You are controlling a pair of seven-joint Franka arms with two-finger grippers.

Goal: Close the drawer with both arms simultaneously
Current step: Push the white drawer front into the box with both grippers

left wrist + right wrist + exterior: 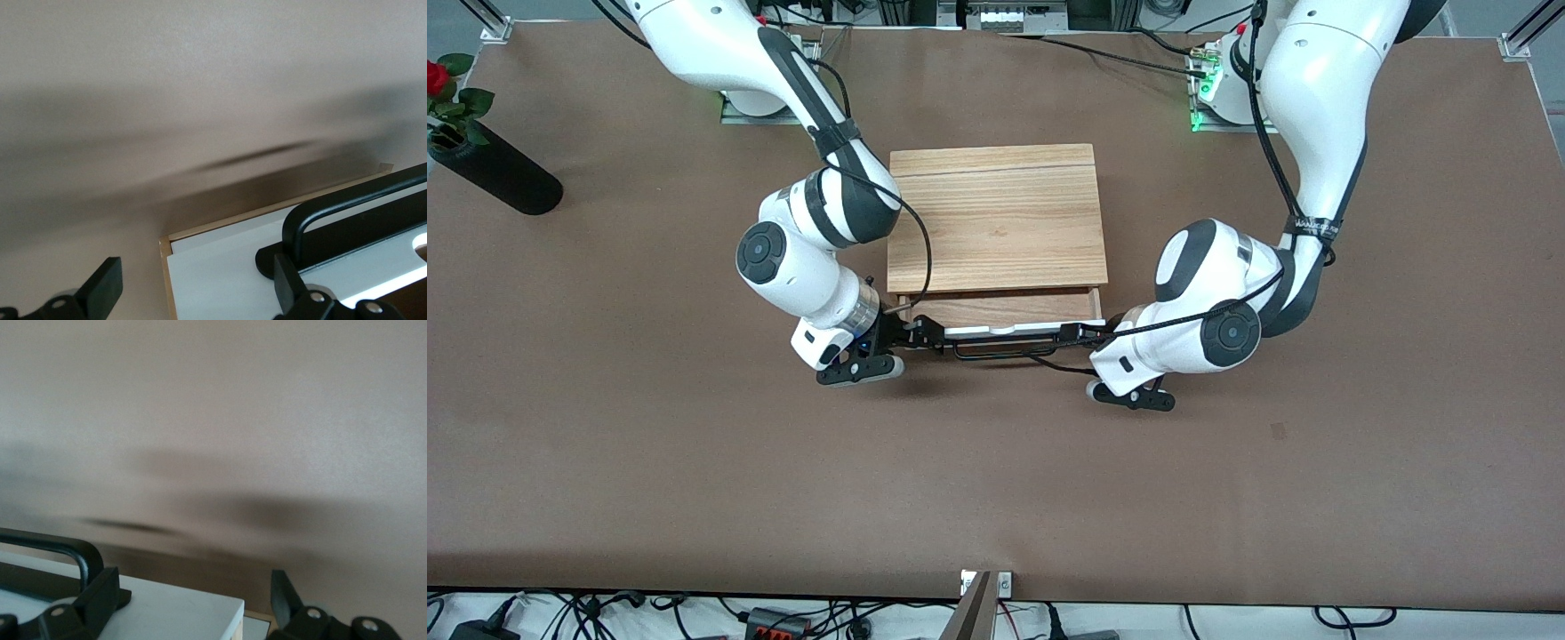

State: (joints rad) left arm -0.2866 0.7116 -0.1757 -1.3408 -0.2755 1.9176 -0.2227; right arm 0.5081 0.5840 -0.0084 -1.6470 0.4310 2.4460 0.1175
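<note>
The light oak-grain box [996, 218] stands mid-table. Its drawer [1005, 309] is pulled out a short way toward the front camera, showing its white front panel [1014, 329] and black wire handle [996, 354]. My right gripper [920, 338] is open at the panel's end toward the right arm. In the right wrist view its fingers [100, 595] straddle the panel's corner [167, 613], beside the handle [60, 547]. My left gripper [1089, 336] is open at the other end. Its fingers [103, 288] straddle that corner of the panel [220, 267], next to the handle [333, 207].
A black vase [494, 169] with a red rose lies at the right arm's end of the table. The brown table top [996, 480] stretches from the drawer to the front edge, where a small bracket [983, 591] sits.
</note>
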